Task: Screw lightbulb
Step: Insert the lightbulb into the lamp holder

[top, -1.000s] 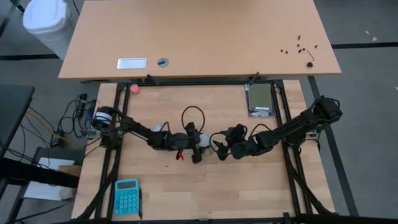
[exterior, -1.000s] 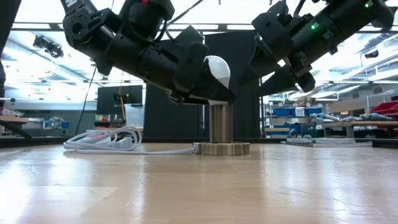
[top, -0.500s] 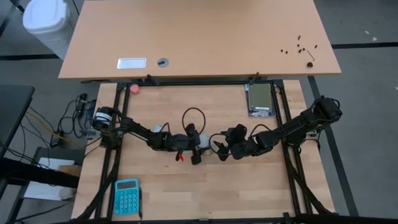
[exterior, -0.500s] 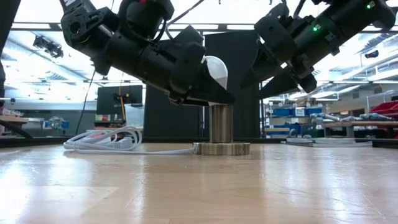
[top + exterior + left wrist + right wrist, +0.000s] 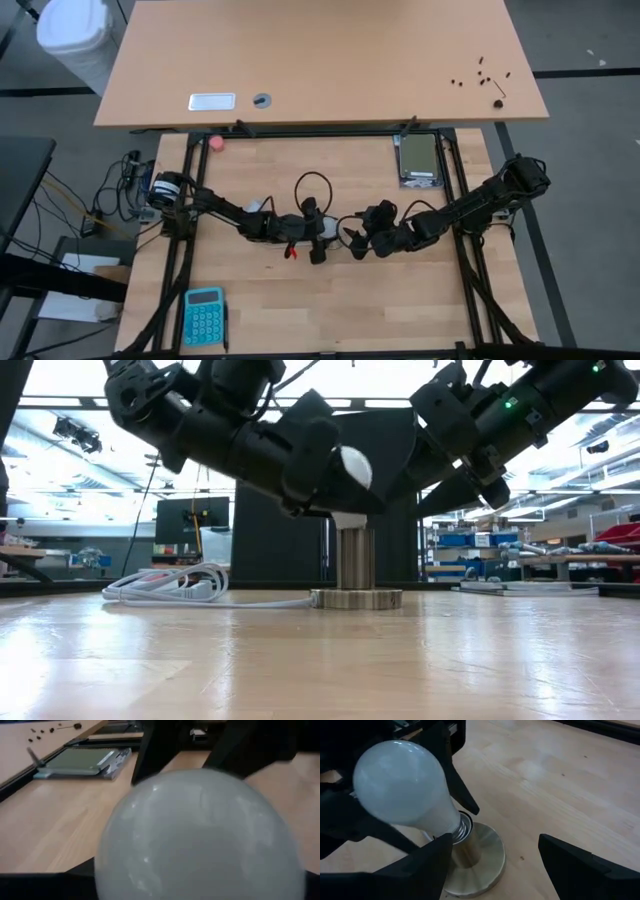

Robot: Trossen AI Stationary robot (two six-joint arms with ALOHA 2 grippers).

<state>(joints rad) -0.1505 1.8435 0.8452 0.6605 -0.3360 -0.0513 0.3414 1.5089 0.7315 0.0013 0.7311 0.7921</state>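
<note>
- The lightbulb (image 5: 402, 782) sits at the upper left of the right wrist frame, tilted, its threaded base just entering the brass socket (image 5: 470, 855) on the round foot.
- In the low view the bulb (image 5: 352, 465) shows as a white dome just right of centre, above the socket post (image 5: 353, 558).
- My left gripper (image 5: 335, 480) is pinching the bulb by the globe, one dark finger on either side; the left wrist frame is almost filled by frosted glass (image 5: 200, 835).
- My right gripper (image 5: 495, 865) has its jaws spread wide, in the air to the right of the bulb, well above the socket foot, low in its own frame.
- I judge the bulb light and hollow, thin glass, smooth and a bit slippery, so too much squeeze could crack it and too little lets it spin in the pads.
- I would hold it at the widest part of the globe, never the neck, and get it upright first; the tilt looks like it risks cross-threading.
- The socket looks free-standing, so I expect it needs bracing at the foot while the bulb turns.
</note>
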